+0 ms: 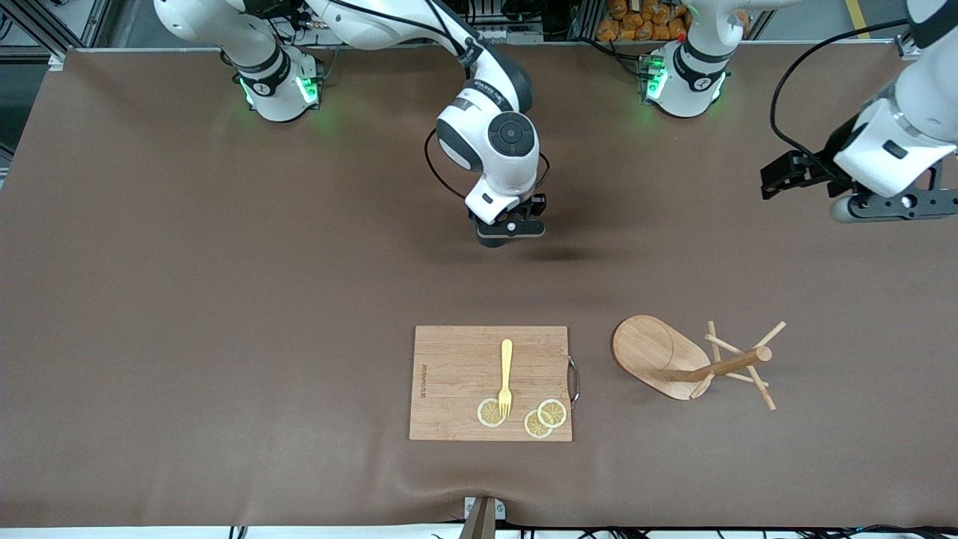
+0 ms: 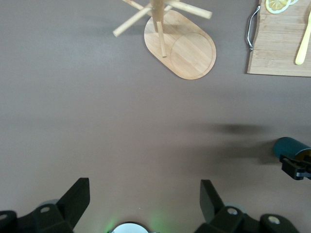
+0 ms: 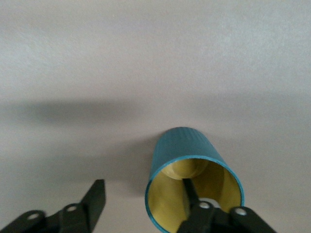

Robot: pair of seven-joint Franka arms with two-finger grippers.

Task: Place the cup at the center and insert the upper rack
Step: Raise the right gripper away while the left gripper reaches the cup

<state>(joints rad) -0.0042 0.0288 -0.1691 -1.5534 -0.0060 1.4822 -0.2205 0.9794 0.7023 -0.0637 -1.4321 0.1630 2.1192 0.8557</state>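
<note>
The dark teal ribbed cup (image 3: 187, 158) with a yellowish inside stands on the brown table near its middle. My right gripper (image 3: 143, 187) is open over it: one finger (image 3: 189, 191) reaches inside the cup and the other (image 3: 97, 194) stands well clear of its outer wall. In the front view the right gripper (image 1: 509, 233) hides the cup. The cup also shows in the left wrist view (image 2: 290, 147). The wooden mug tree (image 1: 658, 355) stands nearer the front camera, toward the left arm's end. My left gripper (image 2: 143, 204) is open and empty, up over the left arm's end (image 1: 891, 203).
A rectangular wooden cutting board (image 1: 456, 382) lies beside the mug tree (image 2: 187, 48), nearer the front camera than the cup. It carries a yellow fork (image 1: 506, 374) and three lemon slices (image 1: 542, 419). A metal handle (image 1: 575, 380) sits on its edge facing the mug tree.
</note>
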